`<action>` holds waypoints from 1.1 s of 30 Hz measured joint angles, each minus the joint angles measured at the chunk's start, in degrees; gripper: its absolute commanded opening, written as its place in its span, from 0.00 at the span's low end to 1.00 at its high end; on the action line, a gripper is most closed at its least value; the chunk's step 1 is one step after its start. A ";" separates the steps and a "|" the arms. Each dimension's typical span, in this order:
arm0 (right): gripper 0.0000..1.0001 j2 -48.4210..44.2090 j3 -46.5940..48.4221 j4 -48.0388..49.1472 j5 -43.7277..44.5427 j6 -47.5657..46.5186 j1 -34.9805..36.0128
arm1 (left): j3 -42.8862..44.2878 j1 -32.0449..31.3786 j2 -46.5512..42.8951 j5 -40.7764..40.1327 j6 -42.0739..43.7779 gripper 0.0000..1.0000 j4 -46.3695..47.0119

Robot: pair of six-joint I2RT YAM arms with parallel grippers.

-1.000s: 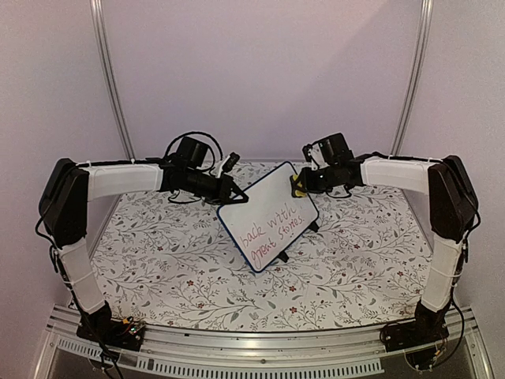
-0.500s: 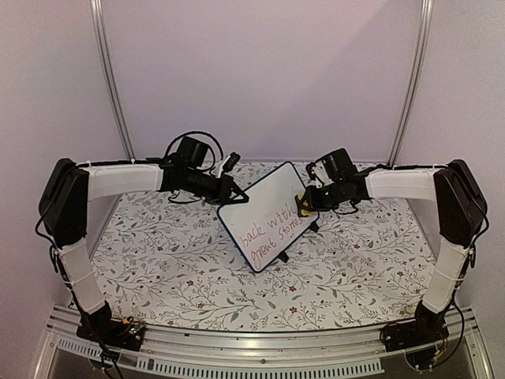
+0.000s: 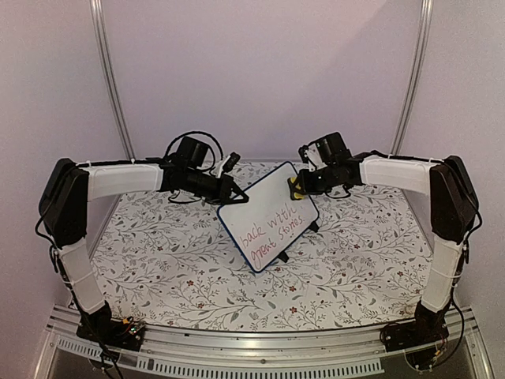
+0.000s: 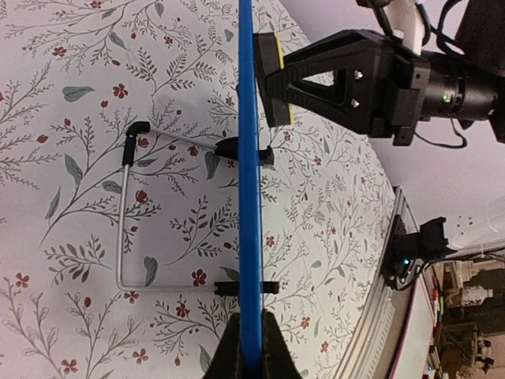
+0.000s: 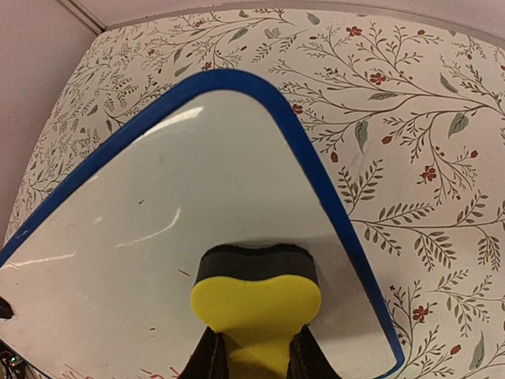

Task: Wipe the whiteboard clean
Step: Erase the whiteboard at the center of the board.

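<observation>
While near whiteboard [image 3: 268, 215] edge — sponge [image 5: 256, 304]

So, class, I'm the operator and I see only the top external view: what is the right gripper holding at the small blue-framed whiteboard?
Observer: A yellow sponge eraser with a dark felt layer, pinched in the right gripper over a clean part of the whiteboard.
Operator: And the left gripper?
Observer: The left gripper clamps the board's blue edge, seen edge-on.
Operator: Anything behind the board?
Observer: A bent metal wire stand, joined to its back.
</observation>
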 measured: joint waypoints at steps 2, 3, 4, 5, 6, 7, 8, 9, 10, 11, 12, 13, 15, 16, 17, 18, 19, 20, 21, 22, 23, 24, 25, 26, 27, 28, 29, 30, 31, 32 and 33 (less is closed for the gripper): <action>0.17 0.04 -0.04 0.00 0.00 -0.15 0.00 | 0.00 0.00 0.00 -0.07 0.00 0.00 -0.02; 0.17 0.04 -0.17 0.09 -0.02 -0.20 0.00 | 0.02 0.00 0.00 -0.09 0.00 0.00 -0.02; 0.17 -0.02 -0.50 0.39 -0.02 -0.31 0.00 | 0.02 0.00 0.00 -0.07 -0.02 0.00 -0.02; 0.17 -0.28 -1.29 0.98 0.00 -0.39 0.00 | 0.02 0.00 0.00 -0.07 -0.02 0.00 -0.04; 0.17 -0.79 -2.54 1.44 0.00 -0.50 0.00 | 0.02 0.00 0.00 -0.04 -0.02 0.00 -0.02; 0.17 -1.31 -3.76 1.60 0.04 -0.57 0.00 | 0.02 0.00 0.00 -0.04 0.00 0.00 -0.02; 0.17 -1.95 -5.31 1.62 0.04 -0.59 0.00 | 0.04 0.00 0.00 -0.02 0.02 0.00 -0.02; 0.17 -2.56 -7.04 1.57 0.00 -0.59 0.00 | 0.07 -0.02 0.00 -0.02 0.04 0.00 -0.02; 0.17 -3.04 -8.55 1.40 -0.04 -0.59 0.00 | 0.07 -0.02 0.00 -0.04 0.04 0.00 -0.02; 0.17 -3.39 -9.66 1.27 -0.04 -0.59 0.00 | 0.09 -0.04 0.00 -0.02 0.04 0.00 -0.02; 0.17 -3.69 -10.64 0.98 -0.07 -0.63 0.00 | 0.11 -0.04 0.00 -0.02 0.02 0.00 -0.04; 0.17 -3.87 -11.30 0.63 -0.07 -0.79 0.00 | 0.11 -0.04 0.00 0.00 0.04 0.00 -0.02; 0.16 -3.96 -11.47 0.28 -0.13 -1.27 0.00 | 0.11 -0.04 0.00 0.04 0.04 0.00 -0.02; 0.16 -3.96 -11.34 0.09 -0.22 -1.44 0.00 | 0.11 -0.04 0.00 0.07 0.07 0.00 -0.02; 0.16 -3.96 -10.95 -0.37 -0.28 -1.60 0.00 | 0.11 -0.04 0.00 0.04 0.09 0.00 -0.02; 0.17 -3.93 -10.45 -0.87 -0.48 -1.75 0.04 | 0.11 -0.04 0.00 0.07 0.20 0.00 -0.02; 0.17 -3.76 -9.18 -1.75 -0.59 -1.97 0.17 | 0.11 -0.07 0.00 0.11 0.35 0.00 0.00; 0.17 -3.54 -8.11 -1.95 -0.63 -2.16 0.35 | 0.11 -0.07 0.00 0.11 0.44 0.00 0.02; 0.17 -3.08 -6.29 -2.51 -0.57 -2.54 0.63 | 0.13 -0.09 0.00 0.13 0.46 0.00 0.02; 0.17 -2.36 -3.74 -2.86 -0.50 -2.95 0.87 | 0.13 -0.09 0.00 0.13 0.46 0.00 0.02; 0.17 -1.84 -1.88 -2.89 -0.50 -3.17 1.36 | 0.13 -0.09 0.00 0.13 0.46 0.00 0.02; 0.17 -1.11 0.50 -3.19 -0.42 -3.41 1.68 | 0.13 -0.09 0.00 0.15 0.57 0.00 0.02; 0.17 -0.37 2.64 -3.19 -0.37 -3.65 1.92 | 0.13 -0.11 0.00 0.13 0.63 0.00 0.02; 0.17 0.26 4.33 -3.23 -0.26 -3.85 2.01 | 0.13 -0.11 0.00 0.11 0.66 0.00 0.02; 0.17 0.94 6.08 -3.28 -0.20 -4.02 2.10 | 0.13 -0.11 0.00 0.11 0.66 0.00 0.00; 0.17 1.51 7.37 -3.28 -0.15 -4.20 2.21 | 0.13 -0.11 0.00 0.09 0.63 0.00 0.00; 0.17 1.97 8.24 -3.30 -0.02 -4.28 2.25 | 0.13 -0.11 0.00 0.09 0.59 0.00 -0.02; 0.17 2.21 8.44 -3.32 0.00 -4.39 2.25 | 0.13 -0.11 0.00 0.04 0.48 0.00 -0.02; 0.17 2.32 8.44 -3.32 0.02 -4.44 2.25 | 0.13 -0.11 0.00 -0.04 0.35 0.00 -0.04; 0.17 2.40 8.33 -3.21 0.02 -4.44 2.25 | 0.13 -0.11 0.00 -0.13 0.17 0.00 -0.09; 0.17 2.40 7.82 -2.91 0.02 -4.44 2.25 | 0.13 -0.11 0.00 -0.15 0.15 0.00 -0.09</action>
